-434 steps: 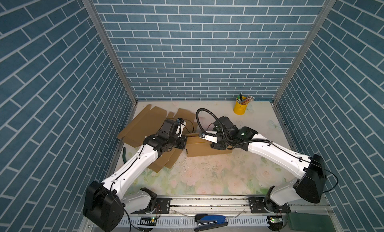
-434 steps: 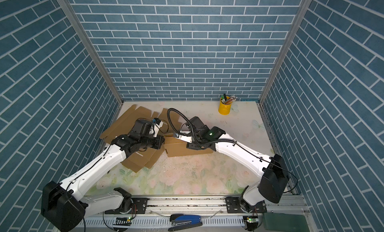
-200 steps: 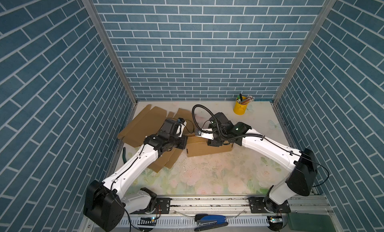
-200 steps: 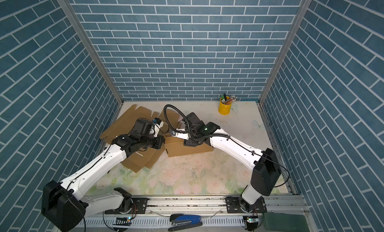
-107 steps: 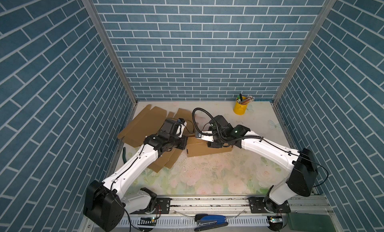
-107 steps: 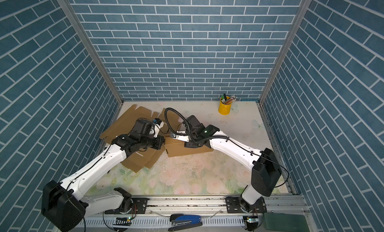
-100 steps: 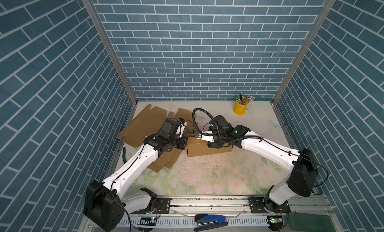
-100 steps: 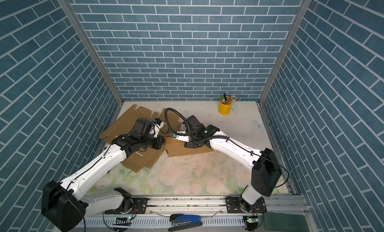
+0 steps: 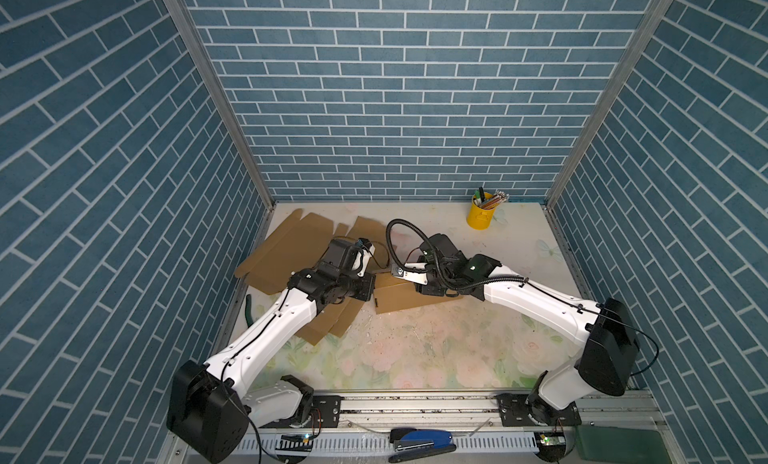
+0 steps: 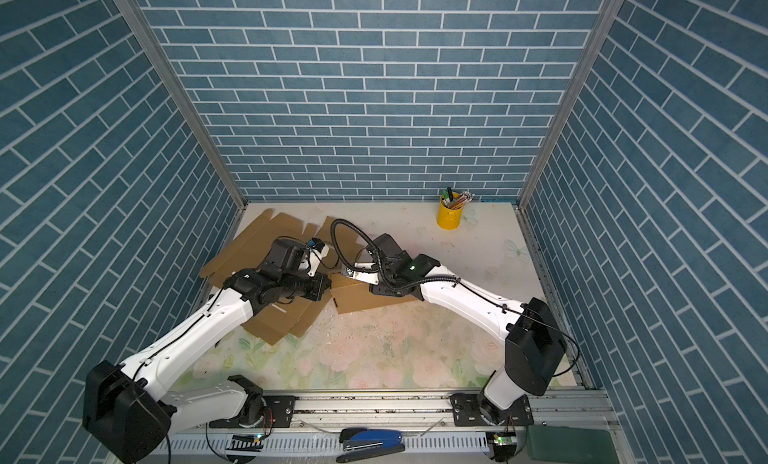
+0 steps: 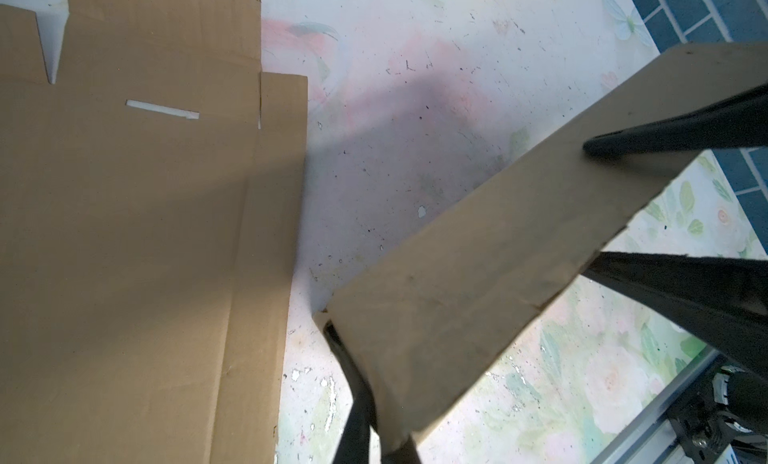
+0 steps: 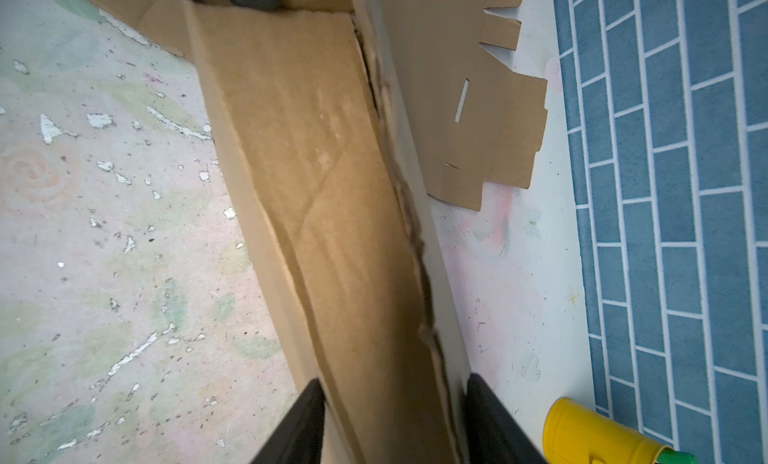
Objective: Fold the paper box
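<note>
Straddling the part-folded paper box [image 12: 324, 191] lengthwise, right claw [image 12: 395, 399] flanking both long sides, clamped or not unclear, left claw [image 11: 588, 204] pinching its far end.

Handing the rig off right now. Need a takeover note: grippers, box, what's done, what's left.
Left gripper: shut on one end of the paper box wall; one of its fingers shows clearly, the other is mostly hidden behind the cardboard.
Right gripper: fingers straddle both long walls at the other end; cannot tell if clamped.
Box: mid-table, just right of the flat cardboard blanks.
Done: both long walls appear folded up.
Left: the other walls and flaps, as far as visible.
</note>
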{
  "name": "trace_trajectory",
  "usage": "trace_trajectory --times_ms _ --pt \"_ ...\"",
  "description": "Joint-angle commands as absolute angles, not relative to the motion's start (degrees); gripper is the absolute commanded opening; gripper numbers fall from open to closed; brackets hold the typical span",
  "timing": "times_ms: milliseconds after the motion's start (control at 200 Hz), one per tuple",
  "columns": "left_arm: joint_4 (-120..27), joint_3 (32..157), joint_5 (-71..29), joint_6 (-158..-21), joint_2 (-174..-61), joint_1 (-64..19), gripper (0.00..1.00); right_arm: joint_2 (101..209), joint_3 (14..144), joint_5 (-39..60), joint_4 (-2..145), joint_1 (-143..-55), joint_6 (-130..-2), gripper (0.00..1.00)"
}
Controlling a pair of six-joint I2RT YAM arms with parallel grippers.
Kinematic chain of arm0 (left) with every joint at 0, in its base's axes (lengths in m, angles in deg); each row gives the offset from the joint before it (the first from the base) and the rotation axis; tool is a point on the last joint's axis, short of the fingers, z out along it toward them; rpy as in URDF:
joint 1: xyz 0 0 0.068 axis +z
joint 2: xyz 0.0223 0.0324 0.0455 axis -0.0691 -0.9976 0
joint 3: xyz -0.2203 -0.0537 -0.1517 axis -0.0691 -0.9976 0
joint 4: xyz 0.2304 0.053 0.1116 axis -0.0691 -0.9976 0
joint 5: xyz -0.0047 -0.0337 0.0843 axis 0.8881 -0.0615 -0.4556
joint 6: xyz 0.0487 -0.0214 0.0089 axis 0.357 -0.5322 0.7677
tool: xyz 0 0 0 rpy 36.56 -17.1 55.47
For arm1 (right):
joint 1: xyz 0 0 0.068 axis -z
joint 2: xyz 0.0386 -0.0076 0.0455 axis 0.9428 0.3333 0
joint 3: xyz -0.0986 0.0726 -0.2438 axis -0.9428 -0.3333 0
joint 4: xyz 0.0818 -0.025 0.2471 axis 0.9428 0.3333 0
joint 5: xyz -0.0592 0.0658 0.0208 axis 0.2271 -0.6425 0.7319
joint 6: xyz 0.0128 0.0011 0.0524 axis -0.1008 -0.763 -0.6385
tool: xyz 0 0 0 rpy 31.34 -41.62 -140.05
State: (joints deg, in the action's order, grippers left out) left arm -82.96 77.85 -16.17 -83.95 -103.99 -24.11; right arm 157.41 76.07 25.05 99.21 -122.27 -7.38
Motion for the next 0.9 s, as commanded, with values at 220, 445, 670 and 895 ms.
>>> trace_trajectory --times_ms 220,445,670,895 --pt "-92.7 80.8 -8.6 -81.6 -98.5 -22.4 0.32 157.5 72.3 24.5 98.0 -121.6 -7.9 0.52" --pt "-87.5 82.6 0.1 -88.1 -97.1 -13.3 0.41 157.4 71.5 24.6 97.4 -121.7 -8.6 0.52" --pt "-73.2 82.3 2.5 -98.7 -104.7 -11.8 0.49 157.2 71.4 24.8 96.9 -121.7 -9.7 0.52" --pt "-73.9 80.9 1.5 -95.9 -108.6 -12.8 0.51 157.0 70.9 24.4 96.4 -121.6 -10.7 0.53"
